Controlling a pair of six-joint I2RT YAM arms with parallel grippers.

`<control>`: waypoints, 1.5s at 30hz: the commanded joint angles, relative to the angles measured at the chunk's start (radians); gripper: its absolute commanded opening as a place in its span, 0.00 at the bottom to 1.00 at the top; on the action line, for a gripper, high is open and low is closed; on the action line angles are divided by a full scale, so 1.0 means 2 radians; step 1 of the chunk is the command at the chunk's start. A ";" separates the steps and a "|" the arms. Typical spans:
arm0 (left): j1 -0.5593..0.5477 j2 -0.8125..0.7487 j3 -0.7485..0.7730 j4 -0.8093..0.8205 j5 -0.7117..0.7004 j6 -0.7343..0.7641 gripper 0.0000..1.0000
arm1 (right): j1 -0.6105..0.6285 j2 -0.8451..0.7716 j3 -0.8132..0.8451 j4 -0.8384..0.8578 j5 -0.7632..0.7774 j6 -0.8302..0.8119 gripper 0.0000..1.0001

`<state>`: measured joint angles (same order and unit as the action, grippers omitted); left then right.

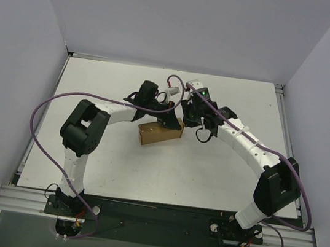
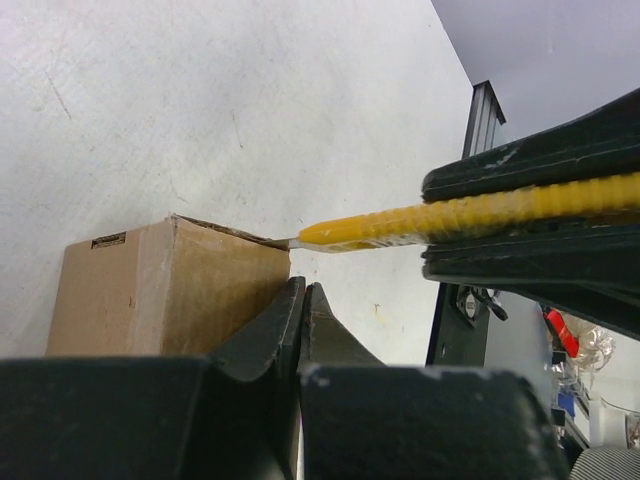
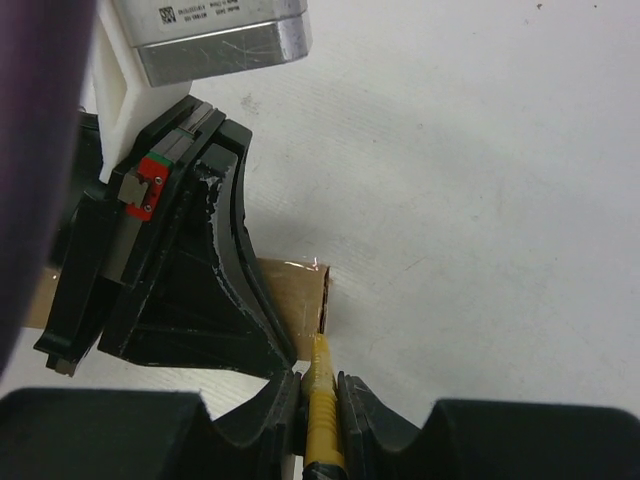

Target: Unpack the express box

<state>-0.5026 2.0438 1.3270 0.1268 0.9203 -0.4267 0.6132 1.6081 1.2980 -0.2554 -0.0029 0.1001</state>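
Note:
The express box (image 1: 158, 134), a small brown cardboard mailer, lies closed mid-table. My left gripper (image 2: 303, 291) is shut with nothing between its fingers, its tips down against the box (image 2: 150, 285) near its right end. My right gripper (image 3: 320, 378) is shut on a yellow utility knife (image 3: 322, 410). The knife (image 2: 440, 216) points at the box's right end, and its blade tip meets the top corner edge of the box (image 3: 298, 292). In the top view both grippers crowd the box's right end, the left gripper (image 1: 169, 121) beside the right gripper (image 1: 185, 118).
A white table (image 1: 115, 166) is walled by grey panels at the back and sides. A metal rail (image 1: 282, 110) runs along its right edge. Purple cables (image 1: 41, 117) loop off both arms.

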 commanded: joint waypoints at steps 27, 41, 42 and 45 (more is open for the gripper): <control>0.165 -0.105 0.027 -0.218 -0.092 0.241 0.15 | -0.077 -0.042 -0.039 0.056 -0.038 -0.088 0.00; 0.142 -0.111 -0.050 -0.188 -0.066 0.266 0.16 | -0.023 -0.007 -0.060 0.033 -0.094 -0.077 0.00; 0.138 -0.112 -0.051 -0.188 -0.056 0.268 0.16 | -0.024 0.003 -0.041 0.033 -0.088 -0.072 0.00; 0.126 -0.123 -0.061 -0.202 -0.045 0.284 0.16 | -0.024 0.045 0.008 0.034 -0.060 -0.069 0.00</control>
<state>-0.2260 1.8339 1.2045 -0.2817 0.7673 0.0906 0.5758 1.6070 1.1862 -0.1928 -0.1726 -0.0544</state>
